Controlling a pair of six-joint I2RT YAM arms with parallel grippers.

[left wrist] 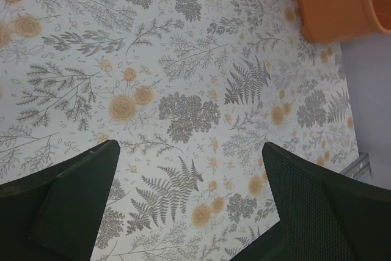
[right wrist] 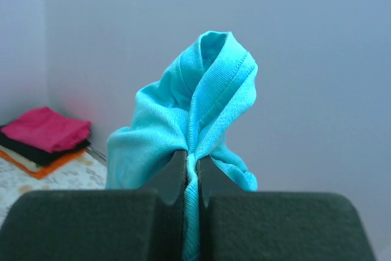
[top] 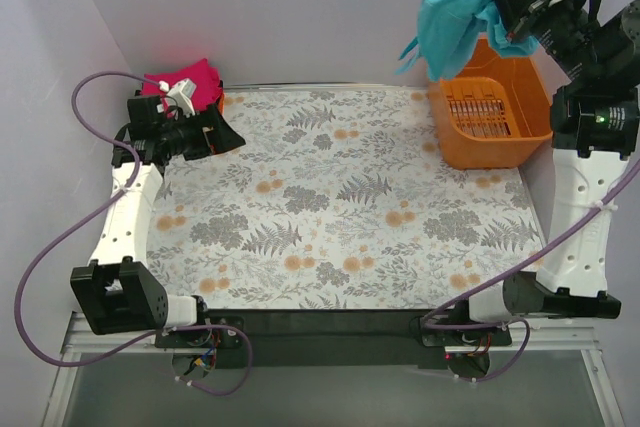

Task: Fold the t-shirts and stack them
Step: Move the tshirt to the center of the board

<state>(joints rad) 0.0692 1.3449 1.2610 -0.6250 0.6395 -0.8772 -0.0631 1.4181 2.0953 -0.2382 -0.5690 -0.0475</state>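
R tool (right wrist: 191,162) clenched on a bunched seam of the teal shirt (top: 455,12), hanging limp up by the basket (top: 495,117), L tool (left wrist: 189,172) gaping over the counter (top: 340,207); light, floppy cloth, prob. best regripped at the shoulders.

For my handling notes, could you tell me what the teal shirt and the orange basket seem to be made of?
The teal shirt: soft matte knit cloth, perhaps cotton; stitched hem and limp folds show. The basket: probably rigid moulded plastic, smooth, with a slotted floor.
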